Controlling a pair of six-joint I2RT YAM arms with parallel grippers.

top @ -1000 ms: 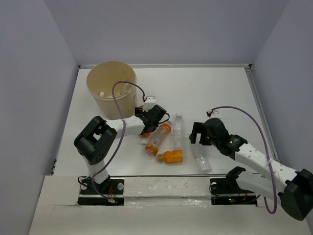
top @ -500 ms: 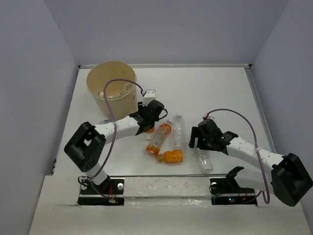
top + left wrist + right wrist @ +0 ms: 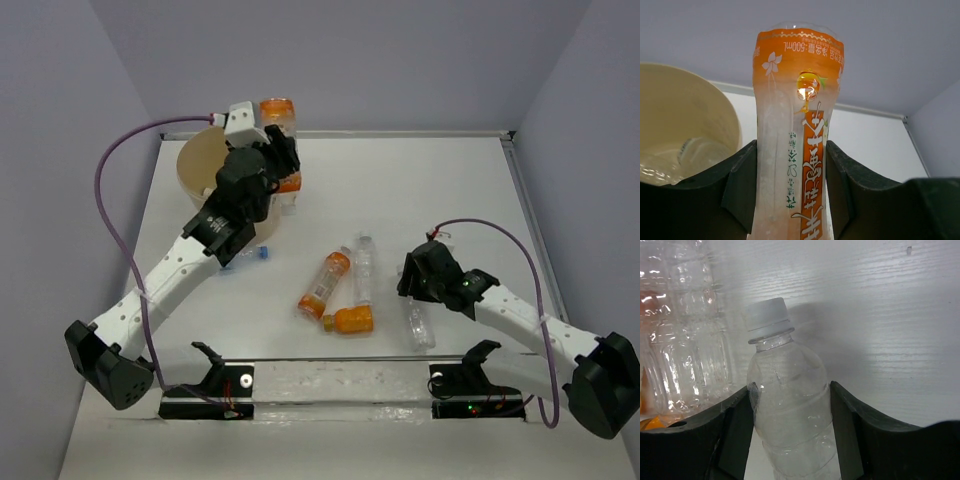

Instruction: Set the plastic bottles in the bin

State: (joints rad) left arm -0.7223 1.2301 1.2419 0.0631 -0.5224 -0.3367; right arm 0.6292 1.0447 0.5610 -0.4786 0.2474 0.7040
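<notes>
1. The left claw point(image 3: 281, 152) is pinching an orange bottle point(image 3: 797, 125), held high at the 3 o'clock rim of the bin point(image 3: 196, 168), which sits at 10 o'clock on the table point(image 3: 440, 190).
2. The drop-off seems to be in hand: shift toward 9 o'clock over the opening, then let go.
3. The right claw point(image 3: 790, 440) straddles a clear bottle point(image 3: 787, 385) at 5 o'clock; it is gripping it.

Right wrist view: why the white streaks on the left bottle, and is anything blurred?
Right wrist view: glare off the ribbed clear bottle at the left; the capped bottle is sharp and throws a soft shadow on the table. Left wrist view: the orange bottle is crisp, the bin slightly soft. Top view: even light, faint shadows.
</notes>
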